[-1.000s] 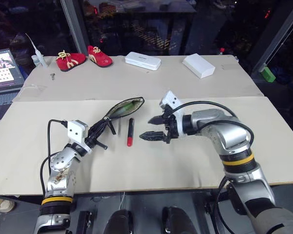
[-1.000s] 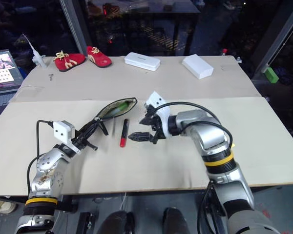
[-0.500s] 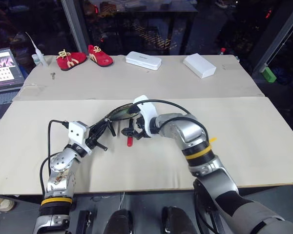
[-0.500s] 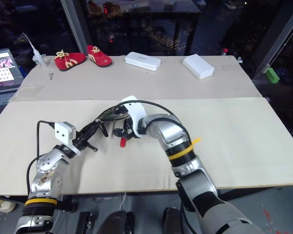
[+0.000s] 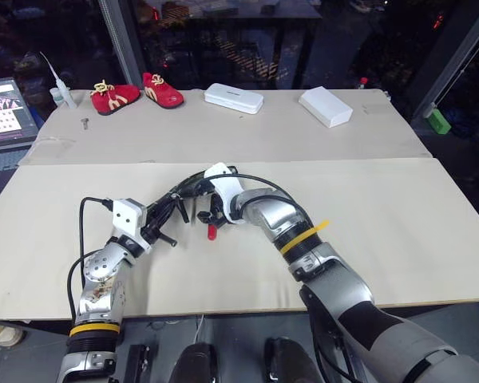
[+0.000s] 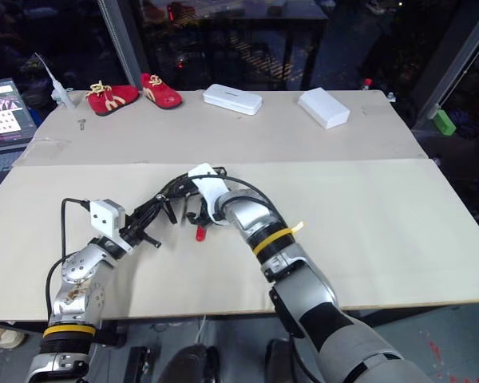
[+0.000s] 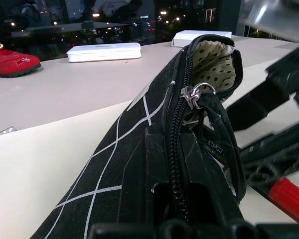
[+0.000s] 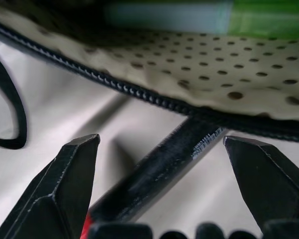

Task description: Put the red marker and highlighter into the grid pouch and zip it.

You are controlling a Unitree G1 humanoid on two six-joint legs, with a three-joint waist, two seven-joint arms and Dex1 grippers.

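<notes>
The grid pouch (image 5: 188, 185) is held unzipped above the table, and my left gripper (image 5: 174, 212) is shut on its near end. The left wrist view looks along the pouch (image 7: 139, 124) with its zipper pull (image 7: 193, 94) near the open mouth. A lime-green highlighter (image 8: 261, 17) lies inside on the dotted lining. The red marker (image 5: 211, 230) lies on the table beside the mouth, its red end toward me. My right gripper (image 8: 162, 149) is open and tilted down over the marker's black barrel (image 8: 154, 174), one finger on each side, not touching it.
A pair of red shoes (image 5: 136, 94) sits at the far left of the table, and two white cases (image 5: 234, 98) (image 5: 326, 106) lie along the back. A screen (image 5: 4, 112) stands off the left edge. A small green block (image 5: 439, 121) lies beyond the right edge.
My right gripper has swung left and down from the marker's right side to straddle the marker at the pouch mouth. The left gripper and the pouch have stayed put.
</notes>
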